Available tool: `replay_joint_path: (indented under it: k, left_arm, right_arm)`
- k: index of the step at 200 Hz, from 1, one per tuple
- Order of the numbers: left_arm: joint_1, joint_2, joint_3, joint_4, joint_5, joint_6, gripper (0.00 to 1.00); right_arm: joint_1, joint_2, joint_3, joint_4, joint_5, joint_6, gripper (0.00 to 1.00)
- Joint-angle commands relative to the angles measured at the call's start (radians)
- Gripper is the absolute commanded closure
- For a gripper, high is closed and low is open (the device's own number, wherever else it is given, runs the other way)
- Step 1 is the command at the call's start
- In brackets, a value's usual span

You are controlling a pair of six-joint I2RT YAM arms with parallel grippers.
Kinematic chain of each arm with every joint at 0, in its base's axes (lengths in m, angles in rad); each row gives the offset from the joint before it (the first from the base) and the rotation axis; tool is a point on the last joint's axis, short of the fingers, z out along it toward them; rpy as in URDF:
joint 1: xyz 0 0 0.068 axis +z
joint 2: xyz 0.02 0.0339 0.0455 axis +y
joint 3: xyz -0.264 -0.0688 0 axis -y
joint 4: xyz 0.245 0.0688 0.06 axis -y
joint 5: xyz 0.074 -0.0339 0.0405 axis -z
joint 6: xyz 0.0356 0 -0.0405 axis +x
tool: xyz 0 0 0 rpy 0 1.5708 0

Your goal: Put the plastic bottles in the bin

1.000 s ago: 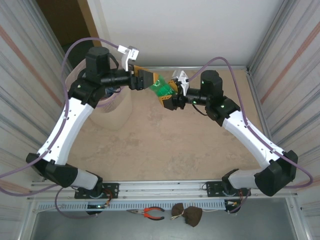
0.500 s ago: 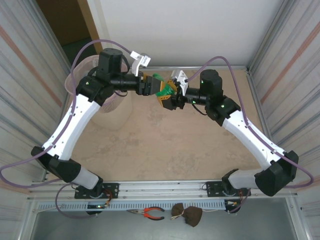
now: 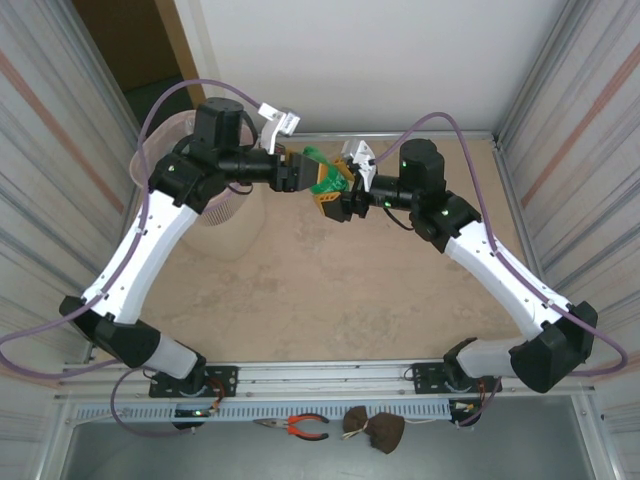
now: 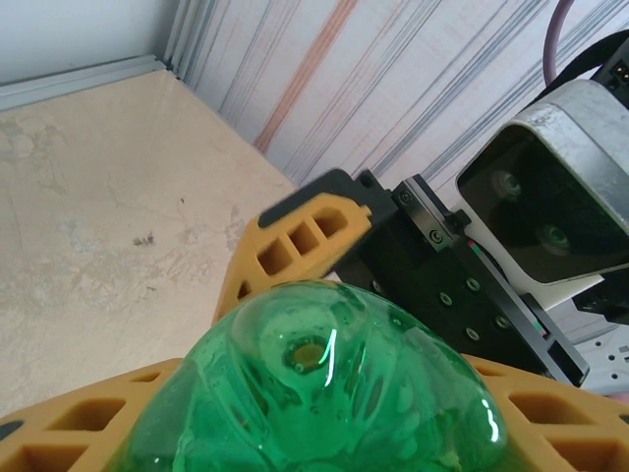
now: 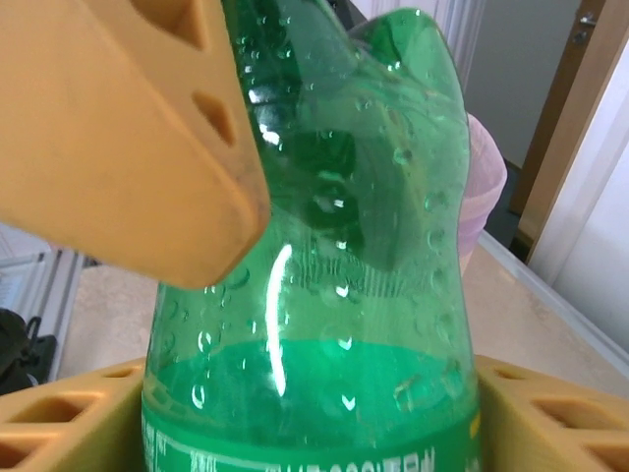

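In the upper middle of the top view the two arms are meeting head-on above the bench (image 3: 330,290), with a green plastic bottle (image 3: 318,172) hanging between them, clear of the surface. The left fingers (image 3: 296,172) are reaching in from the left and the right fingers (image 3: 328,196) from the right. In the left wrist view the left fingers (image 4: 69,428) are lying against both sides of the bottle's (image 4: 314,393) rounded base at the bottom of the frame, gripping it while partly open. One of the right fingers (image 4: 295,241) is showing just beyond. In the right wrist view the right fingers (image 5: 555,413) are flanking the labelled end of the bottle (image 5: 324,295) at the bottom corners. Whether they are pressing on it I cannot tell. One of the left fingers (image 5: 118,128) is overlapping the bottle at upper left. The pale pink bin (image 3: 225,225) is standing at the upper left of the top view, partly under the left arm.
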Motion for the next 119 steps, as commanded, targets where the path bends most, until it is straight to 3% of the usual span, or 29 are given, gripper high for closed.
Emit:
replay_joint_path:
  k: [1, 41, 119]
  left_arm:
    - [0.016, -0.043, 0.033, -0.013, -0.024, 0.032, 0.59]
    - [0.097, -0.065, 0.069, -0.079, -0.101, 0.049, 0.62]
    - [0.383, -0.072, 0.269, -0.399, -0.405, 0.203, 0.65]
  right_arm:
    - [0.001, -0.022, 0.032, -0.007, 0.023, -0.012, 0.17]
    - [0.004, -0.046, 0.030, -0.055, 0.076, -0.018, 0.02]
    - [0.004, -0.105, -0.005, -0.124, 0.132, -0.043, 0.01]
